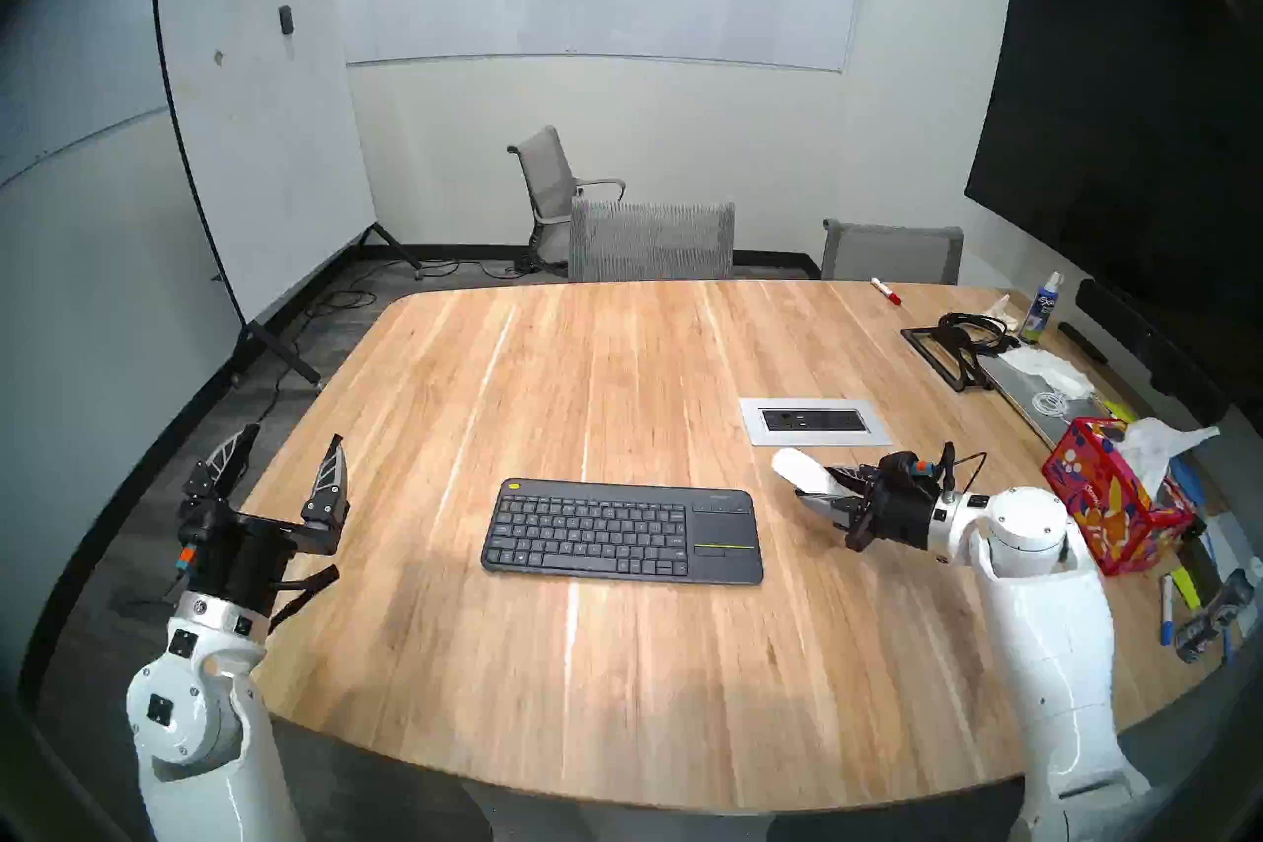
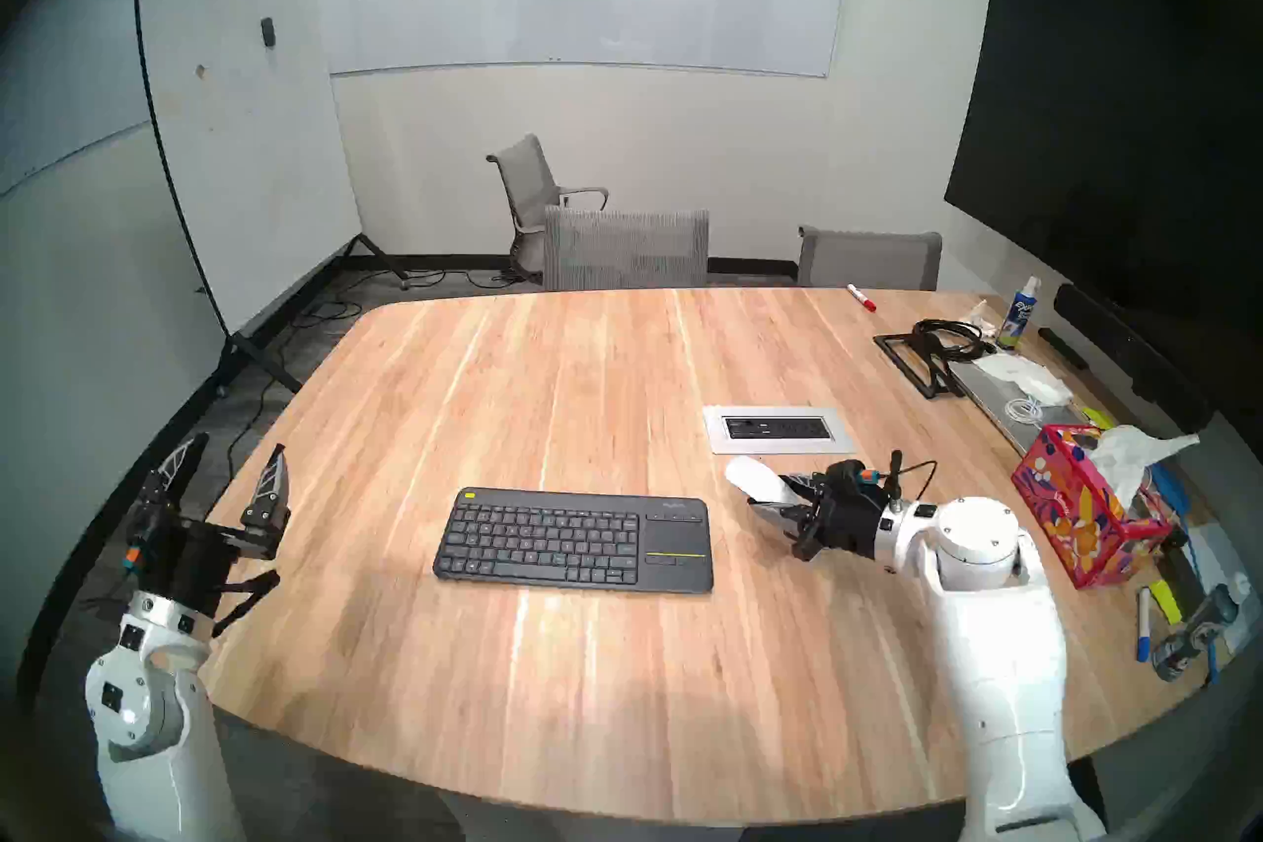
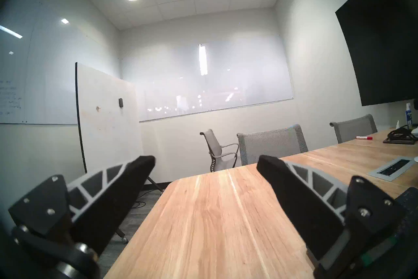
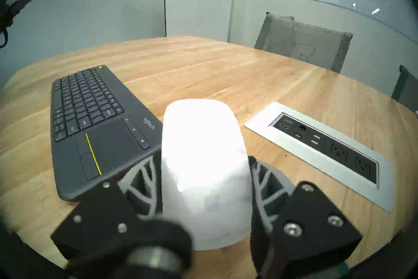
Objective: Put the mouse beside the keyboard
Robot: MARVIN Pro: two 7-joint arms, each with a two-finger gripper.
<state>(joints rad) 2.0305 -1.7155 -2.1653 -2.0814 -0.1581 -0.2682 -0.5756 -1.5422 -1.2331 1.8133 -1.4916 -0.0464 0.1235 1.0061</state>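
Held mouse [image 1: 806, 470] clamped in right gripper [image 1: 817, 495], long axis pointing toward keyboard [image 1: 622, 531]; left gripper [image 1: 287, 465] spread at table's [image 1: 615, 355] left edge.

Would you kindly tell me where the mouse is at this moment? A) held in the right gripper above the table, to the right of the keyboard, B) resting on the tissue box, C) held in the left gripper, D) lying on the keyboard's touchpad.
A: the right gripper is shut on the white mouse, off the table past the touchpad end of the keyboard, while the left gripper is open and holds nothing.
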